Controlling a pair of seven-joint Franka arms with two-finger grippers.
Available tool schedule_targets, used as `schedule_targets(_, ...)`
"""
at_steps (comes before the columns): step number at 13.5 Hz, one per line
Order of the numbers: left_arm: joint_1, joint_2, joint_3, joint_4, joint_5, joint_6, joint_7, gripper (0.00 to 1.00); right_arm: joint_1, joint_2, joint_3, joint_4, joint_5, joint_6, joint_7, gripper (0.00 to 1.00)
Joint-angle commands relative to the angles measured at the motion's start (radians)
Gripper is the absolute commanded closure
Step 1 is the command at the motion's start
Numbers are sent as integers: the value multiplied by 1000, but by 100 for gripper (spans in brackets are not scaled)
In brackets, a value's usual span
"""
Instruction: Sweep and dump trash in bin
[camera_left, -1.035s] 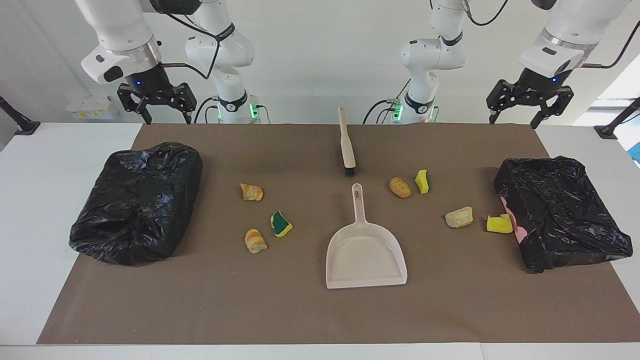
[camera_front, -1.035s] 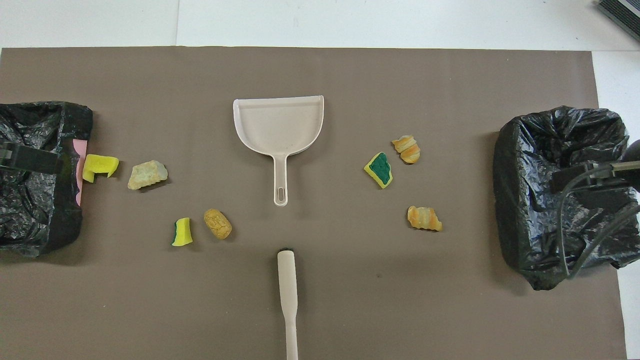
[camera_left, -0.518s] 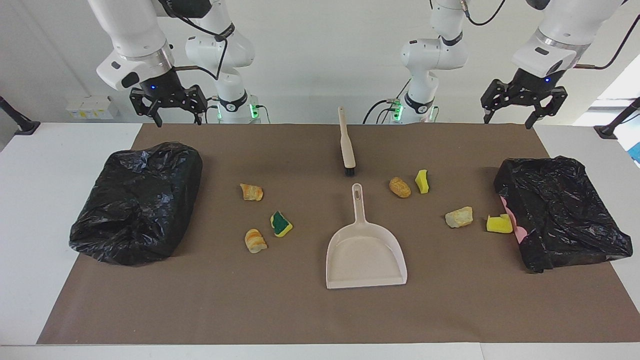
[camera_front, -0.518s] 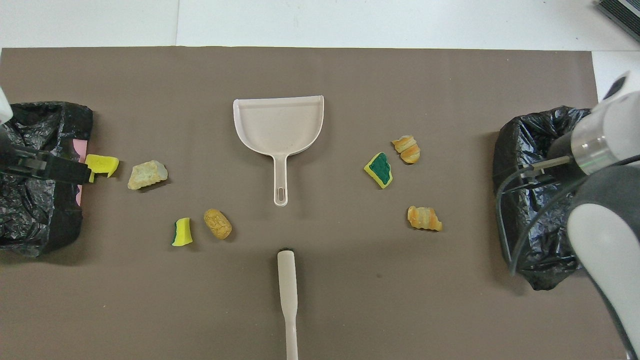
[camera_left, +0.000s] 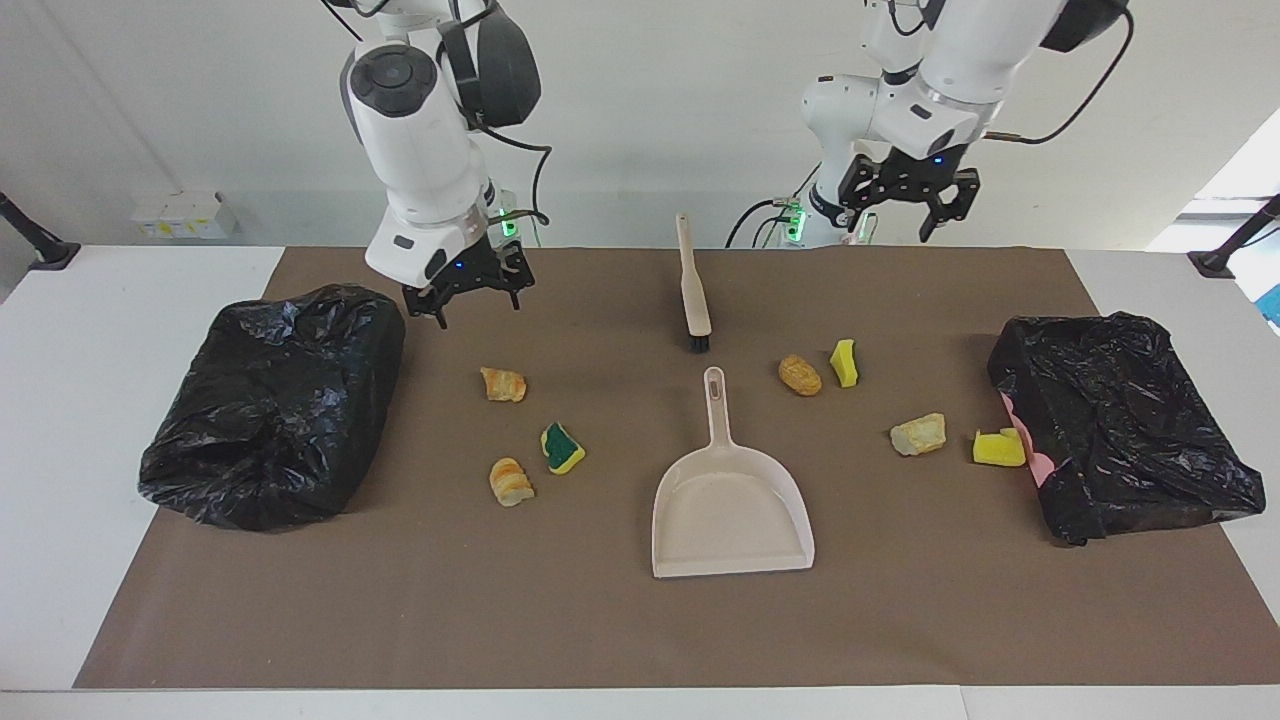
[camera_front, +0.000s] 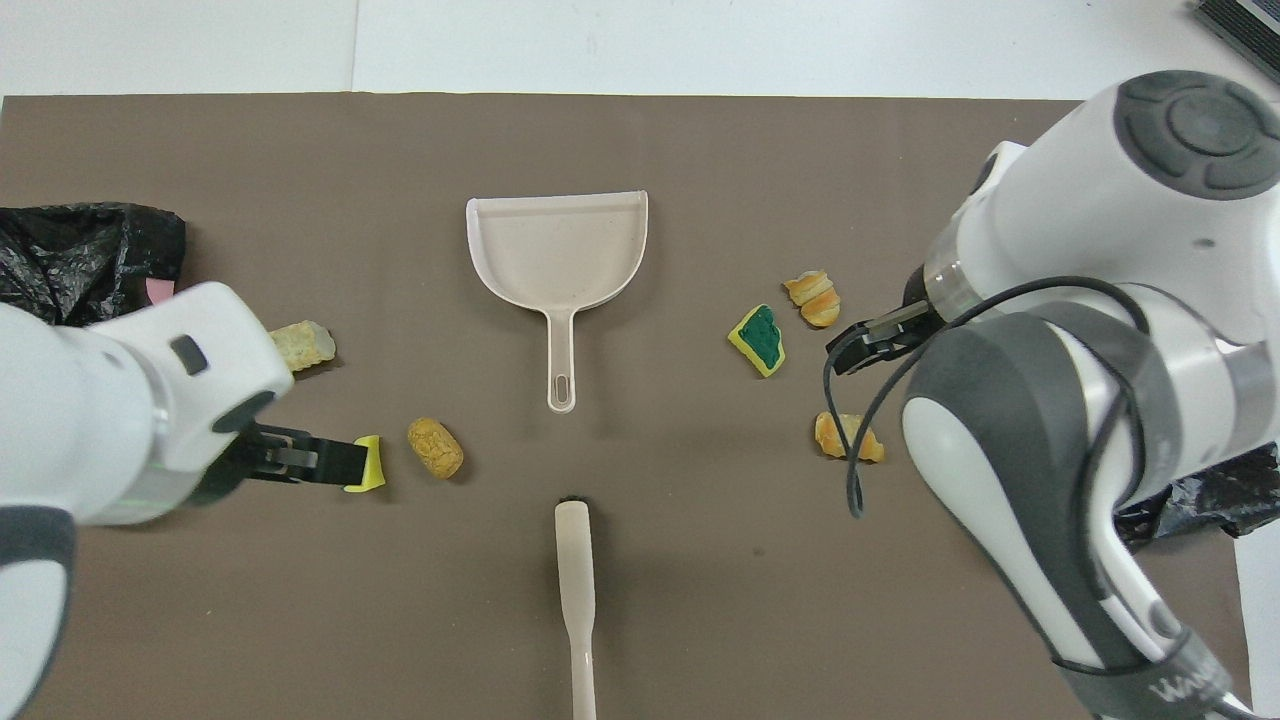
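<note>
hanging open and empty, the right gripper (camera_left: 468, 297) and left gripper (camera_left: 908, 205) are up over the mat's robot end. the brush (camera_left: 692, 285) lies nearest, then the dustpan (camera_left: 731, 500), trash (camera_left: 503, 384) scattered beside both. those scraps look light and soft, likely to roll when swept; i'd grip the stiff brush mid-handle.

A beige dustpan (camera_front: 556, 245) lies in the middle of the brown mat (camera_front: 640, 600), and a brush (camera_front: 575, 590) lies nearer to the robots. Yellow and orange trash (camera_front: 435, 447) bits sit on both sides. Two big white arms cover some bits.
</note>
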Motion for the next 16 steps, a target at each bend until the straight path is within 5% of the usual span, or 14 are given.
schedule_targets(1,-143,-106,16,-221,-6,138,-159,0,52,77,3,38,-7,55,57,0)
schedule_targets(11,-542,-114,16,-653,-6,586,-477,0,192,255,4,98,-6,271,256,0)
schedule_targets(16,-648,-8,16,-701,-7,733,-556,0,298,355,-3,141,-21,409,458,0)
